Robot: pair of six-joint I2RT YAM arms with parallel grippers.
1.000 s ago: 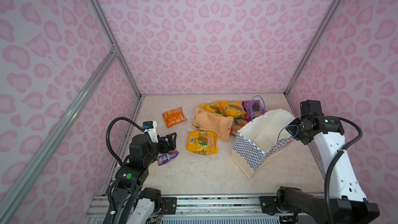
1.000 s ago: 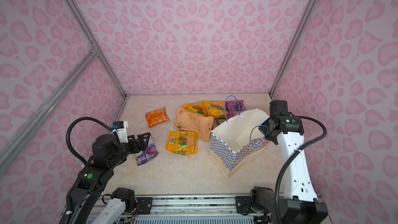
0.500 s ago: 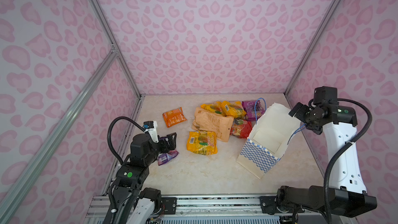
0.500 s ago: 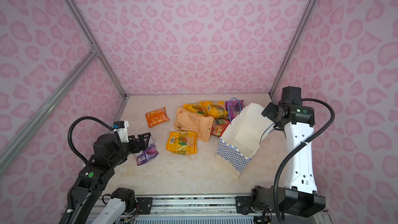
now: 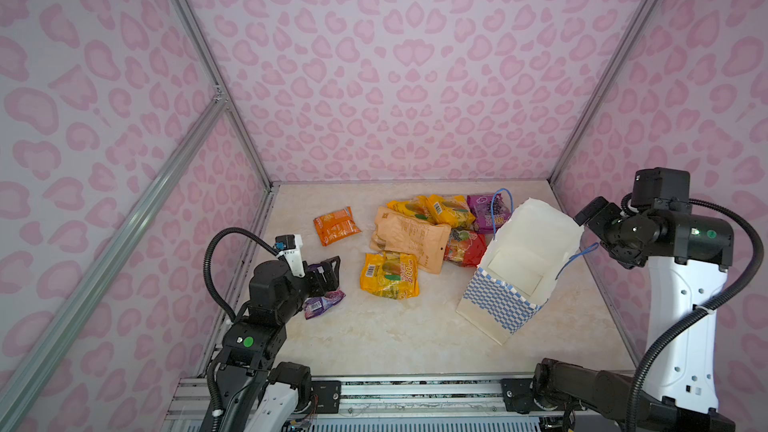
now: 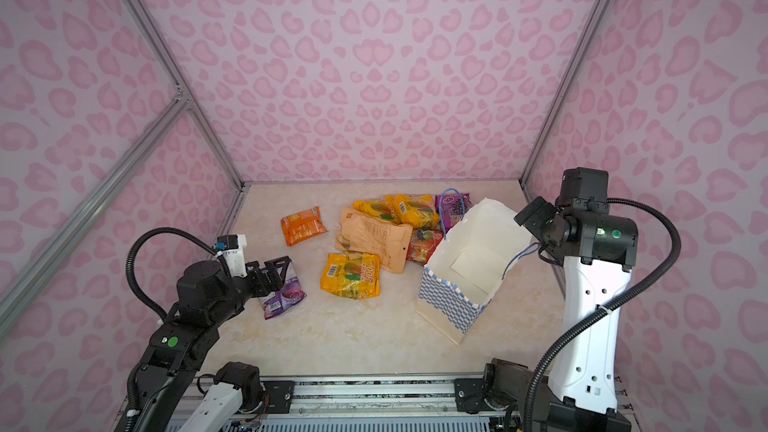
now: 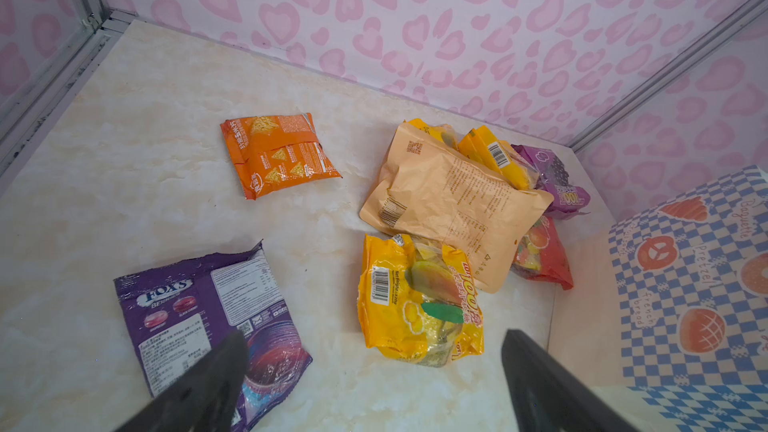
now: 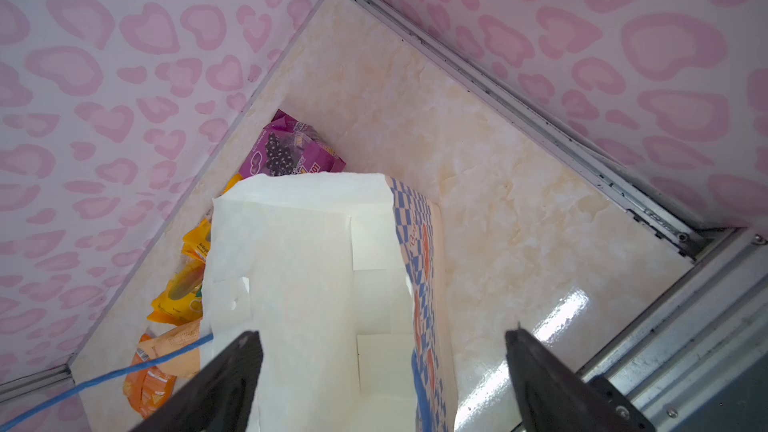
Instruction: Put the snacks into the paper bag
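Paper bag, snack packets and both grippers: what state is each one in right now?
paper bag: standing, mouth open, no packet seen inside
snacks: all visible ones lying on the table, outside the bag
left gripper: open, empty, by the purple packet
right gripper: open, empty, just right of the bag's rim
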